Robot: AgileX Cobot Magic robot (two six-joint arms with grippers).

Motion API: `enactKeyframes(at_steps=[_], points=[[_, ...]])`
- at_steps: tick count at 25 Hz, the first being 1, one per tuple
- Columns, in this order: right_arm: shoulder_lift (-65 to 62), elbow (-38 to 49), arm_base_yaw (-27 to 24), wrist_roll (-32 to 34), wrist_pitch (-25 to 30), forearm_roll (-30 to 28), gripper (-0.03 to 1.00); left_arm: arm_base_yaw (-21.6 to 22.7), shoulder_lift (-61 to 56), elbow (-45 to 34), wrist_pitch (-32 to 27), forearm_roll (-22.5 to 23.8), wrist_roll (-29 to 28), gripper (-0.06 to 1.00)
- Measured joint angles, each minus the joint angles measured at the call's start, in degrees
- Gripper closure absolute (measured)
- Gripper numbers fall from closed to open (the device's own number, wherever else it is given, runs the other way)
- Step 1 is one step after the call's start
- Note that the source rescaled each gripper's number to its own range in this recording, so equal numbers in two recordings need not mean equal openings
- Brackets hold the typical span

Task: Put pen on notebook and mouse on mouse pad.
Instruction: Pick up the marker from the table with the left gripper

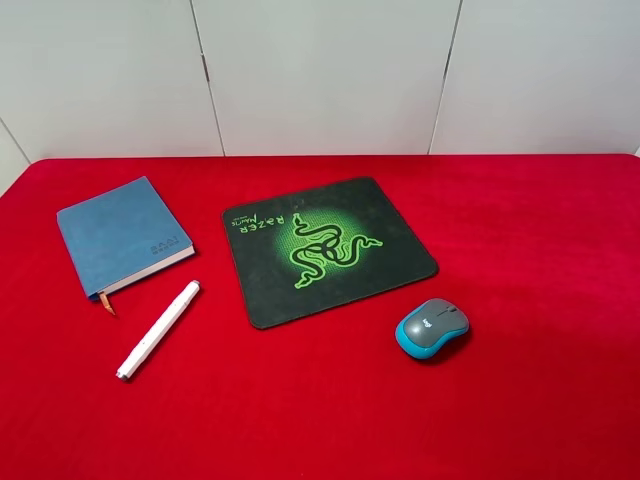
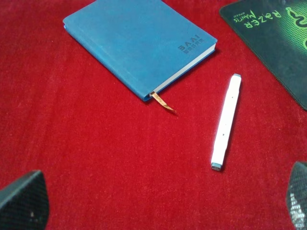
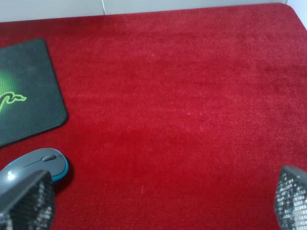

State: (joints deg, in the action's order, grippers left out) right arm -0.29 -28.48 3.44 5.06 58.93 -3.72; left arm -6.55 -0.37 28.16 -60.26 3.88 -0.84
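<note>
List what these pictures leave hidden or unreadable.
Mouse: right wrist view, near end hidden behind a finger.
Mouse pad: same view, cut by the frame edge.
Left gripper and right gripper: only fingertips show, rest beyond wrist-view edges.

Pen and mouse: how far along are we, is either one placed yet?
Nothing is done yet. The pen lies on the red cloth beside the notebook, not on it, and the mouse sits on the cloth just off a corner of the mouse pad. Nothing is in hand: both sets of jaws stand open and empty. Both placements are left.
</note>
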Motion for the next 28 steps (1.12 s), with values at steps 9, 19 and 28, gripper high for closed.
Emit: enactKeyframes(at_steps=[9,19,28], points=[[0.0,0.0,0.0,0.0,0.0,0.0,-0.03,0.0,0.0,0.0,0.0,0.0,0.0,-0.05],[0.0,0.0,0.0,0.0,0.0,0.0,-0.03,0.0,0.0,0.0,0.0,0.2,0.0,-0.05],[0.0,0.0,0.0,0.0,0.0,0.0,-0.03,0.0,5.7,6.5,-1.8,0.2,0.0,-0.05]])
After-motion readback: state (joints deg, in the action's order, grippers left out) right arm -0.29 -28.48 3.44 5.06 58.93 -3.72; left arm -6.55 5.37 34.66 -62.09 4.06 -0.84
